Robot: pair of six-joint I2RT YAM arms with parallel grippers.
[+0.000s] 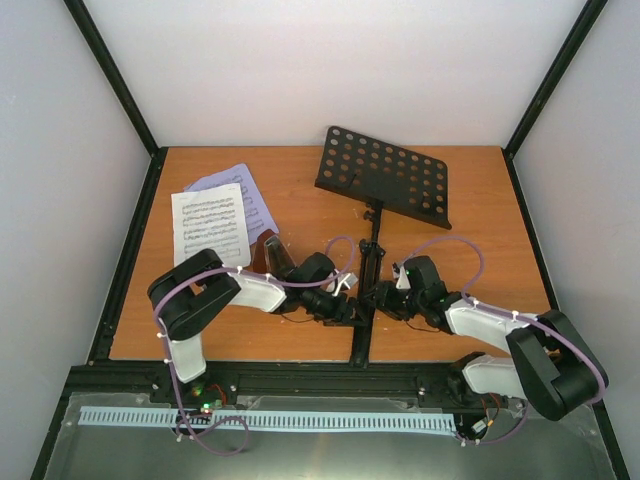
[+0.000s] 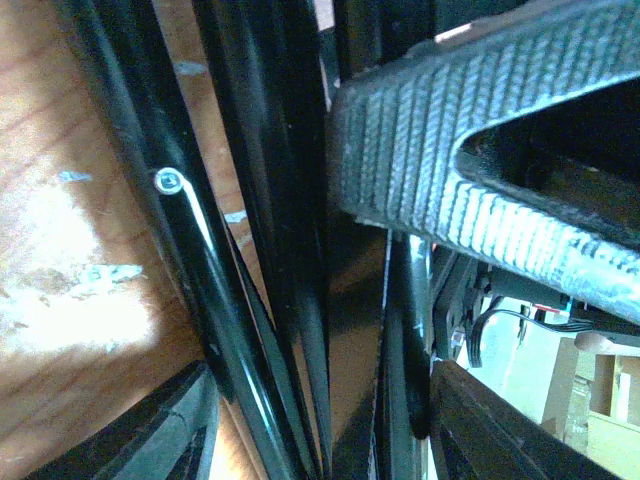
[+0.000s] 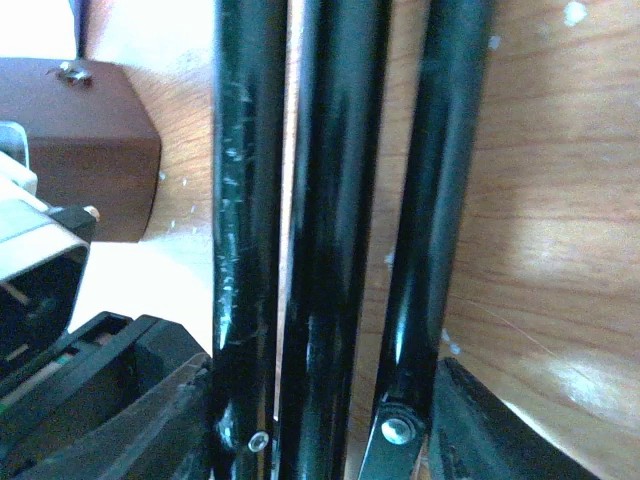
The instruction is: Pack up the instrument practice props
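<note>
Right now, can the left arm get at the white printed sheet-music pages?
Probably not at once: the left claw looks clamped on the legs of the black tripod music stand. Once freed, the white printed sheet-music pages lie uncovered on its side, seemingly within reach.

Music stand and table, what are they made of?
The music stand looks like metal painted glossy black. Its poles gleam with bright streaks and fine scratches, a small screw shows, and the desk has punched round holes. The table looks like wood, or maybe wood-look board. It is orange-brown with grain lines and a soft sheen.
</note>
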